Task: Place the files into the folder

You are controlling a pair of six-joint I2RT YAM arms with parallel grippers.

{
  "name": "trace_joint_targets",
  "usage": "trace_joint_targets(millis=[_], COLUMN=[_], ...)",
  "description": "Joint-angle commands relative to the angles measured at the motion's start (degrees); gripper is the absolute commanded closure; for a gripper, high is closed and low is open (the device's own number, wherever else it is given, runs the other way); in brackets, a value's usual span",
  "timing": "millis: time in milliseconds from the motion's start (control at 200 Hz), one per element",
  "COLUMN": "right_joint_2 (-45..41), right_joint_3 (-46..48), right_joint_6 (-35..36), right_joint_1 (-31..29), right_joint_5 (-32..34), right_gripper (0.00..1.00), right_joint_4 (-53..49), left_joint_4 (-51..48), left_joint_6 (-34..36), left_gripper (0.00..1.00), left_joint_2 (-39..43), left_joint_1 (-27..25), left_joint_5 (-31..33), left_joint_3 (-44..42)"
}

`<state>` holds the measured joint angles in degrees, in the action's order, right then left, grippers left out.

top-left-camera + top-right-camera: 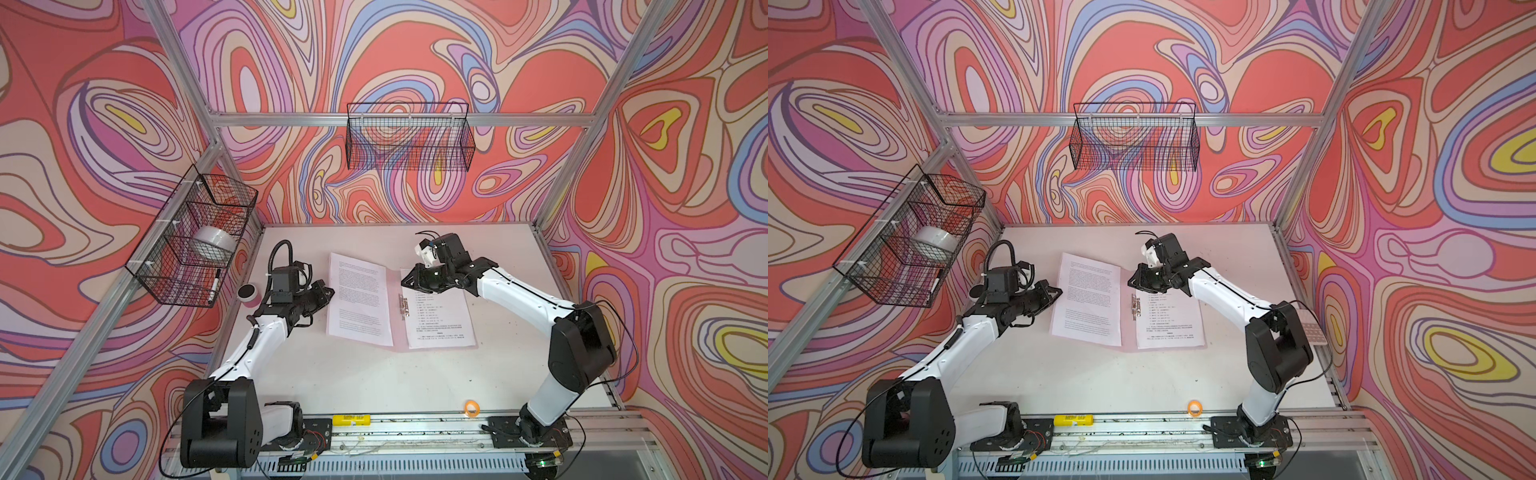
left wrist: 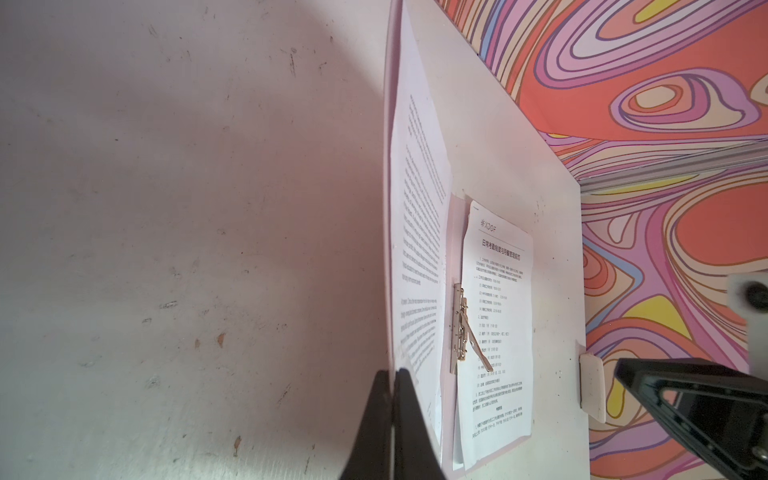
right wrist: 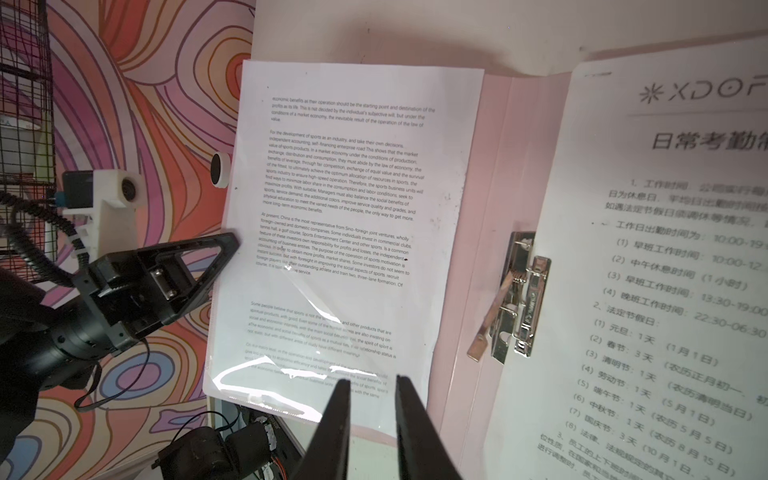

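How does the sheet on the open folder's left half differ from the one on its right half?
The left sheet carries dense English paragraphs; the right sheet has a logo, a Chinese heading and short numbered lines. The left sheet shows glossy glare, the right sheet none. The right sheet lies beside the metal clip, the left sheet apart from it. Both are white, on the folder.

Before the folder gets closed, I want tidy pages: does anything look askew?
Yes. The left sheet lies skewed against the right sheet, its far corner apparently past the edge of the pink folder. The metal clip stands with its lever raised, pressing no page.
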<state>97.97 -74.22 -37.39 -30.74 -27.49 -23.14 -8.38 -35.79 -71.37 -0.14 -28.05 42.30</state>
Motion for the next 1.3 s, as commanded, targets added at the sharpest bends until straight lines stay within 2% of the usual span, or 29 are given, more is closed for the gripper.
trace_joint_targets(millis=[0,140,326,741,847,952,1087,1177,1227,1292], right_joint_2=[-0.15,0.54,2.38,8.69,9.81,10.23,10.35,10.41,10.36,10.13], right_joint_3=[5.80,11.48,14.42,14.02,13.66,13.91,14.24,14.36,14.44,14.65], right_joint_6=[-7.08,-11.83,-14.45,-15.97,-15.96,-16.15,-16.23,-16.53,-16.66,-17.11], right_joint_1=[-0.22,-0.20,-0.20,-0.20,-0.20,-0.20,-0.20,-0.20,-0.20,-0.24], right_joint_5=[-1.26,-3.58,-4.47,-6.18,-6.59,-6.66,-6.54,-6.55,-6.75,-6.93], right_gripper=[0.81,0.73,0.74,0.75,0.77,0.86,0.88,0.94,0.93,0.88], right_joint_4=[6.01,12.40,16.84,21.30,21.64,21.99,22.21,22.37,22.73,23.26], left_joint_4=[0.92,0.47,0.82,0.47,0.56,0.56,0.65,0.65,0.65,0.56], left_joint_6=[-0.29,-0.04,-0.15,0.11,0.17,0.16,0.11,0.11,0.20,0.25], left_gripper=[1.00,1.00,1.00,1.00,1.00,1.00,1.00,1.00,1.00,1.00], left_joint_2=[2.26,2.91,2.64,2.92,2.73,2.72,2.64,2.56,2.56,2.64], left_joint_1=[-0.30,-0.30,-0.30,-0.30,-0.30,-0.30,-0.30,-0.30,-0.30,-0.30], left_joint_5=[0.81,1.03,0.65,0.54,0.37,0.44,0.46,0.54,0.51,0.53], left_joint_3=[-0.73,-0.38,-0.85,-0.68,-0.73,-0.71,-0.81,-0.82,-0.73,-0.81])
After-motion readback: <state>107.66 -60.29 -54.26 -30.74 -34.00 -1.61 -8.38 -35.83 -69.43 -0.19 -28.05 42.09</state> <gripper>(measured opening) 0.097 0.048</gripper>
